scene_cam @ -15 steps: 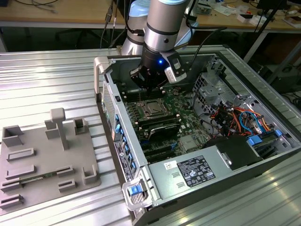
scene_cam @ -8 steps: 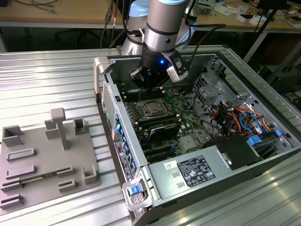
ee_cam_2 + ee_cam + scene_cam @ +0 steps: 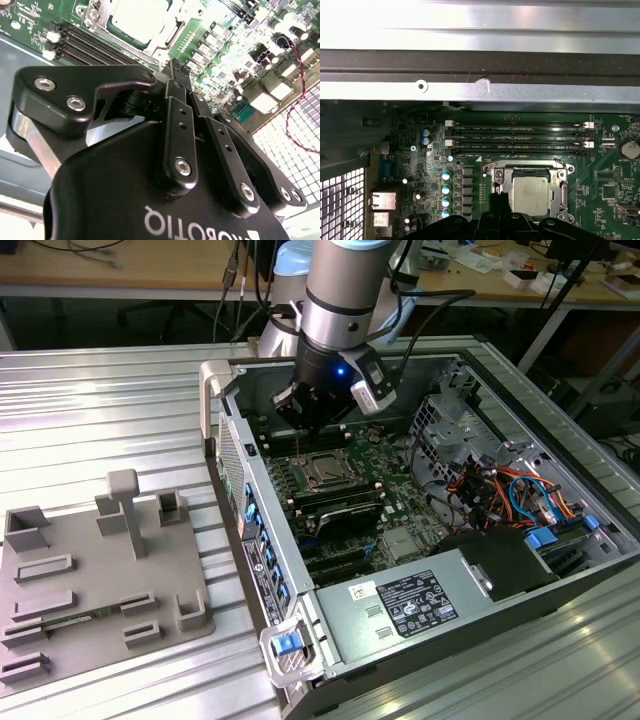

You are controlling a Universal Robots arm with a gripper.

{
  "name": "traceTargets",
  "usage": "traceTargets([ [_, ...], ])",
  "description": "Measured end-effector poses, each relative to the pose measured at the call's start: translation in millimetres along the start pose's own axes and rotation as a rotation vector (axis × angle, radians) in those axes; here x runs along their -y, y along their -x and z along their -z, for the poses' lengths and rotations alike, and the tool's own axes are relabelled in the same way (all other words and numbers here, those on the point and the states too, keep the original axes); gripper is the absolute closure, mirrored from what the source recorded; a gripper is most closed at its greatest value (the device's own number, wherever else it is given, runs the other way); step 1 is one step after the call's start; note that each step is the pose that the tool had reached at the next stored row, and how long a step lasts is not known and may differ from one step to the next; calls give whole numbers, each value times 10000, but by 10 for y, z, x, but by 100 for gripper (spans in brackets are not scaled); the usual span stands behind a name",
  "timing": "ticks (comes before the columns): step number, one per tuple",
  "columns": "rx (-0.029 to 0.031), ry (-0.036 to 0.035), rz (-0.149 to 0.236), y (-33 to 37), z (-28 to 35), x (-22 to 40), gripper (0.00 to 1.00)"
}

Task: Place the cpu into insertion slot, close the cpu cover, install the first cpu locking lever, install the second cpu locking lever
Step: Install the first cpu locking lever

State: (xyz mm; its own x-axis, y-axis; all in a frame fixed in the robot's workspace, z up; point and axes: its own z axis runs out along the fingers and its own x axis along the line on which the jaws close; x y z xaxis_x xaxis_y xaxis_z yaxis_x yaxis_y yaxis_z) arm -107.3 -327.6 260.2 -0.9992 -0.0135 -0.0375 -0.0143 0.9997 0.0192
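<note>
Closest in the exterior view is a grey tray [image 3: 100, 550] with little stands on it. It sits on the ribbed metal table [image 3: 100, 420], near the front edge.

Just beside the tray is an open computer case [image 3: 260, 570], lying on its side. A grey power box [image 3: 400, 605] fills the near end of the case. A blue clip [image 3: 288, 643] sits at the case's near corner.

Behind the power box is the green board [image 3: 395, 465]. Red, orange and blue wires [image 3: 500, 490] bunch up by the case's wall on the exterior view's right.

Further back, about in the middle of the board, is the insertion slot [image 3: 308, 478]. The cpu [image 3: 532, 194] lies flat inside it with its silver top facing up. The cpu cover [image 3: 563, 190] is down flat around the cpu, so the chip shows through its window. I cannot tell if the thin levers are locked.

Long black memory slots [image 3: 517, 135] run past the slot, between it and the case's far wall.

The gripper [image 3: 498, 199] hangs over the board, right at one edge of the cover. Its two fingers are pressed together and hold nothing. I cannot tell if the tip touches the cover.

The silver arm [image 3: 345, 290] goes up from there. Far behind it is a wooden bench [image 3: 120, 270] with cables on it.
</note>
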Motion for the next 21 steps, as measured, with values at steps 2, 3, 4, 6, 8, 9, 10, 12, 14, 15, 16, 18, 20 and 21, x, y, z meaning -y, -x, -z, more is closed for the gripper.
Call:
traceTargets([
  [2,-1,0,4,-1,0,0,89],
  [3,-1,0,5,-1,0,0,89],
  [4,-1,0,3,-2,0,0,89],
  [6,-1,2,54,-5,1,0,89],
  [8,-6,6,205,-6,11,1,89],
  [9,-6,9,273,-6,15,0,89],
  [10,-7,13,333,-11,18,0,89],
  [12,-8,22,402,-51,20,-1,89],
  [14,-8,38,447,-90,21,-1,89],
  [15,-9,46,466,-104,22,-2,89],
  [16,-9,55,495,-119,22,-2,89],
  [18,-10,68,571,-134,22,-2,89],
  [20,-11,74,665,-141,21,-2,89],
  [21,-15,76,747,-145,21,-5,89],
])
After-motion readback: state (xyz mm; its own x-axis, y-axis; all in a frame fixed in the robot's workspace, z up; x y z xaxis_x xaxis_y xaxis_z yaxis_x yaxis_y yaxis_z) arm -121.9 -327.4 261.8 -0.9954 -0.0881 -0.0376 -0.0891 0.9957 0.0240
